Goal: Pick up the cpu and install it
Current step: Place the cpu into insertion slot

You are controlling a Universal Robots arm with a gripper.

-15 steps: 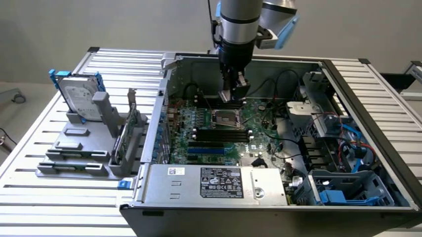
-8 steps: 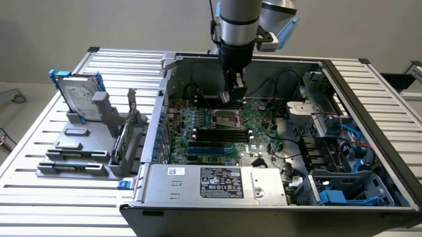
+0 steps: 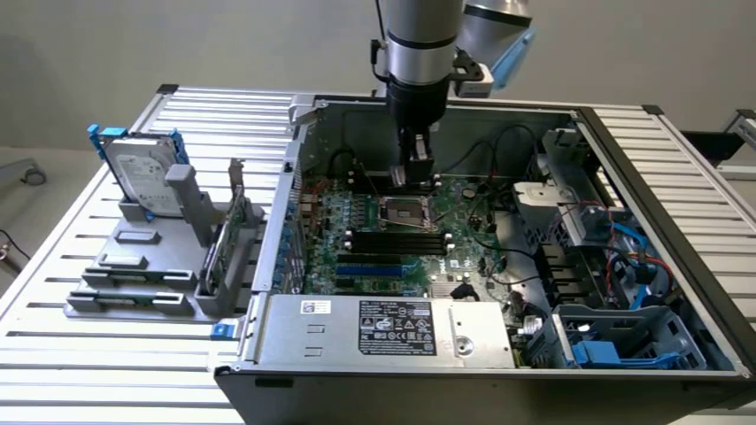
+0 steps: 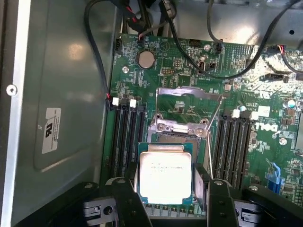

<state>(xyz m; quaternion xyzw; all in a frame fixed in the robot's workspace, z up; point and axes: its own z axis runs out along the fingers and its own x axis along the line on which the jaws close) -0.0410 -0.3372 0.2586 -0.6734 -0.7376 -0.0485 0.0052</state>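
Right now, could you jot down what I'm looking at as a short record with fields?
place: open computer case on a slatted table
arm: arm reaching down into the case
jaws: one on each side of the cpu, apparently gripping it
cpu: silvery top facing up, held just above the board beside the socket
socket: clamp frame lifted open, cpu not yet seated
outside the case: hard drive standing upright in a grey holder
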